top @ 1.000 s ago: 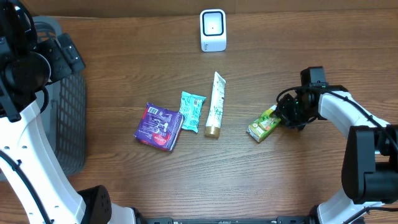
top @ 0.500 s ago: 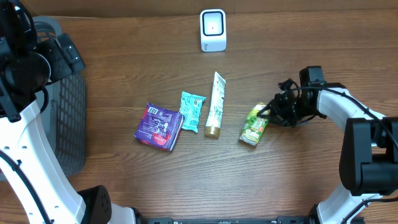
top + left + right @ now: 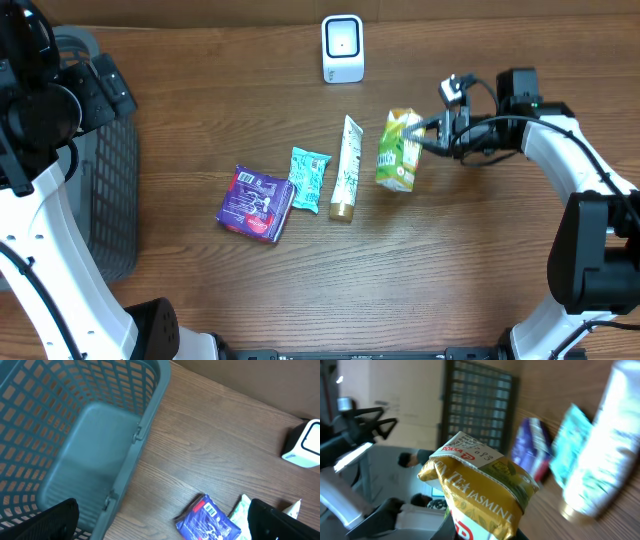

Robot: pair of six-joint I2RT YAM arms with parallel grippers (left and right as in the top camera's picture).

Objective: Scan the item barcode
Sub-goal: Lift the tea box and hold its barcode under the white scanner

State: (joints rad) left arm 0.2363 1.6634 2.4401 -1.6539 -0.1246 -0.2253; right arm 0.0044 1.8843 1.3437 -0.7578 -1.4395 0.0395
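In the overhead view, my right gripper (image 3: 432, 135) is shut on a green and yellow jasmine tea carton (image 3: 399, 150) and holds it off the table, right of centre. The white barcode scanner (image 3: 342, 48) stands at the back, up and to the left of the carton. Seen from the right wrist, the carton (image 3: 485, 495) fills the foreground, with a white printed label at its folded top; no barcode shows on it. My left gripper (image 3: 162, 527) hangs open at the far left, over the basket's edge, holding nothing.
A purple packet (image 3: 256, 203), a teal packet (image 3: 309, 179) and a white tube (image 3: 347, 167) lie in a row at the table's middle. The grey mesh basket (image 3: 110, 190) stands at the left edge.
My right gripper closed on the carton, lifted it off the table and carried it up and left toward the scanner. The left arm has not moved.
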